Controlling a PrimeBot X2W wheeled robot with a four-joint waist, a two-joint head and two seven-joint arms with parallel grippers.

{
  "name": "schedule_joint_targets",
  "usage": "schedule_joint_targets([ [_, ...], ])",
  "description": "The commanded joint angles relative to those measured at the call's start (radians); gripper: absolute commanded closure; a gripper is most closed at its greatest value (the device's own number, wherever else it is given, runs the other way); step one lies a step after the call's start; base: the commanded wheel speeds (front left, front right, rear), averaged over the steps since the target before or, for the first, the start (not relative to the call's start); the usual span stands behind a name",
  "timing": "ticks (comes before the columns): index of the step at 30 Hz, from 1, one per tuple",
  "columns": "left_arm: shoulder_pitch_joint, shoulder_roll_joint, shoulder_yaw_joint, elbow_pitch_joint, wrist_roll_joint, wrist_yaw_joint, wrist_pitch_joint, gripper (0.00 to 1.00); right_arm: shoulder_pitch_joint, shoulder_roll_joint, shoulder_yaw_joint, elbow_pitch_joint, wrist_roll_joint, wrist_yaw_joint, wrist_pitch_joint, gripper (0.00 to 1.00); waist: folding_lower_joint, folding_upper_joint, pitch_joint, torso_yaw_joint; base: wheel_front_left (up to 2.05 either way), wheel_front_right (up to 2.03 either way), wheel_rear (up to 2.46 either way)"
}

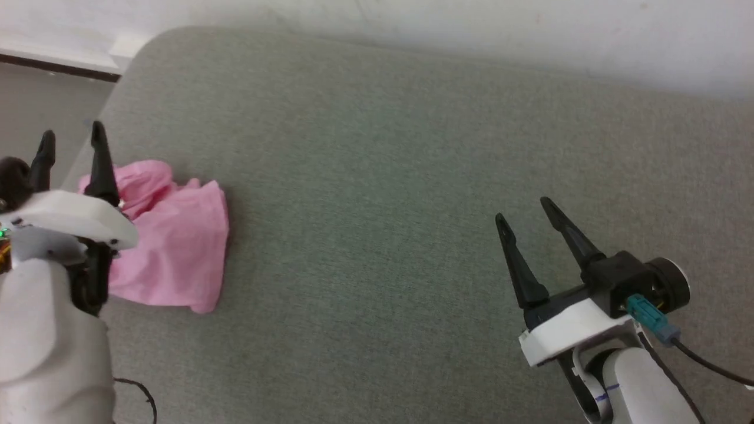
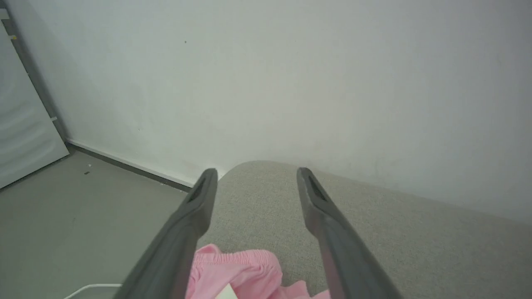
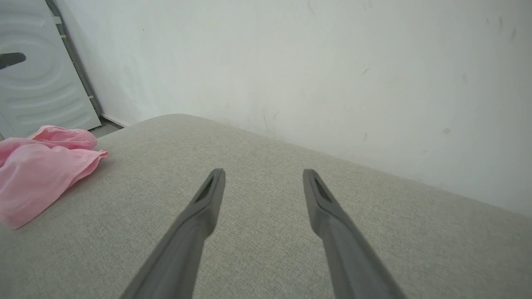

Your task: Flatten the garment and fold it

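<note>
At the far left, the left gripper (image 1: 72, 134) hangs over the left edge of the grey padded surface (image 1: 377, 176), its two dark fingers spread apart and holding nothing. Just beneath and beside it lies the garment (image 1: 177, 247) — a pink, crumpled heap near the surface's left edge, with the floor (image 1: 35, 106) beyond. In the left wrist view the gathered pink edge sits low between the spread fingers, not pinched. Whether a fingertip touches the cloth I cannot tell. A wide bare stretch of the surface runs rightward from the heap, backed by the pale wall (image 1: 471, 29). At the right, the right gripper (image 1: 523, 211) hovers above the bare surface, well apart from the garment, fingers likewise parted and empty.

Judged from this, the task is at its start: nothing is flattened and no fold is made. The step in hand looks like the left arm's reach for a first hold on the heap. The next move calls for lowering the left fingers onto a free edge and closing on few layers — thin knit will likely bunch and slip. The cloth then needs drawing toward the middle, where the right gripper can take an opposite edge and spread it.
</note>
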Motion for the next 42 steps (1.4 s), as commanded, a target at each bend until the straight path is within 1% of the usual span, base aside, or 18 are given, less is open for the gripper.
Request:
schedule_joint_targets([
  [1,-0.040,0.026,0.002,0.057,-0.023,-0.008,0.027,0.00,-0.022,-0.002,0.006,0.009,0.008,-0.001,-0.011,0.00,-0.0002,0.0000,0.065,-0.054,0.00,0.00,0.00],
  [4,-0.092,0.075,-0.002,0.198,-0.069,-0.014,0.126,0.00,-0.038,0.000,0.012,0.025,0.017,-0.001,-0.026,0.00,-0.0002,0.0000,0.095,-0.070,0.00,0.00,0.00],
  [6,-0.117,0.098,-0.003,0.275,-0.102,-0.017,0.191,0.00,-0.049,0.001,0.017,0.036,0.022,-0.001,-0.035,0.00,-0.0002,0.0000,0.111,-0.079,0.00,0.00,0.00],
  [8,-0.135,0.118,-0.021,0.348,-0.130,-0.019,0.279,0.00,-0.059,0.002,0.025,0.046,0.026,-0.001,-0.044,0.00,-0.0002,0.0000,0.126,-0.086,0.00,0.00,0.00],
  [11,-0.144,0.140,-0.048,0.421,-0.169,-0.021,0.406,0.00,-0.068,0.004,0.030,0.060,0.052,-0.001,-0.052,0.00,-0.0002,0.0000,0.135,-0.095,0.00,0.00,0.00],
  [15,-0.142,0.151,-0.101,0.481,-0.211,-0.021,0.579,0.00,-0.077,0.005,0.034,0.078,0.061,-0.001,-0.060,0.00,-0.0002,0.0000,0.133,-0.104,0.00,0.00,0.00],
  [16,-0.140,0.151,-0.113,0.484,-0.221,-0.021,0.605,0.25,-0.078,0.006,0.034,0.082,0.067,-0.001,-0.062,0.00,-0.0002,0.0000,0.129,-0.105,0.00,0.00,0.00],
  [17,-0.137,0.149,-0.128,0.483,-0.231,-0.021,0.633,0.67,-0.079,0.006,0.033,0.088,0.078,-0.001,-0.065,0.00,-0.0002,0.0000,0.123,-0.106,0.00,0.00,0.00],
  [18,-0.132,0.151,-0.144,0.479,-0.239,-0.021,0.654,1.00,-0.080,0.006,0.033,0.094,0.083,-0.001,-0.066,0.00,-0.0002,0.0000,0.116,-0.106,0.00,0.00,0.00],
  [20,-0.118,0.157,-0.170,0.465,-0.257,-0.021,0.679,1.00,-0.082,0.006,0.033,0.104,0.092,-0.001,-0.070,0.00,-0.0002,0.0000,0.098,-0.109,0.00,0.00,0.00],
  [22,-0.107,0.172,-0.193,0.440,-0.264,-0.021,0.666,1.00,-0.081,0.007,0.028,0.111,0.084,-0.001,-0.075,0.00,-0.0002,0.0000,0.075,-0.109,0.00,0.00,0.00],
  [24,-0.102,0.192,-0.216,0.412,-0.260,-0.021,0.624,1.00,-0.074,0.007,0.019,0.119,0.084,-0.001,-0.079,0.00,-0.0002,0.0000,0.046,-0.107,0.00,0.00,0.00],
  [28,-0.113,0.227,-0.255,0.353,-0.232,-0.021,0.494,1.00,-0.046,0.007,0.005,0.131,0.100,-0.001,-0.086,0.00,-0.0002,0.0000,-0.021,-0.102,0.00,0.00,0.00],
  [33,-0.146,0.238,-0.289,0.269,-0.166,-0.015,0.296,1.00,0.004,0.007,-0.023,0.137,0.118,-0.001,-0.092,0.00,-0.0002,0.0000,-0.113,-0.104,0.00,0.00,0.00],
  [36,-0.168,0.227,-0.312,0.214,-0.128,-0.007,0.175,1.00,0.034,0.007,-0.043,0.132,0.123,-0.001,-0.094,0.00,-0.0002,0.0000,-0.158,-0.116,0.00,0.00,0.00],
  [38,-0.177,0.210,-0.326,0.180,-0.113,-0.001,0.115,1.00,0.052,0.007,-0.058,0.123,0.122,-0.001,-0.095,0.00,-0.0002,0.0000,-0.180,-0.129,0.00,0.00,0.00],
  [42,-0.182,0.157,-0.346,0.106,-0.103,0.021,0.033,1.00,0.077,0.007,-0.087,0.096,0.120,-0.001,-0.091,0.00,-0.0002,0.0000,-0.203,-0.168,0.00,0.00,0.00],
])
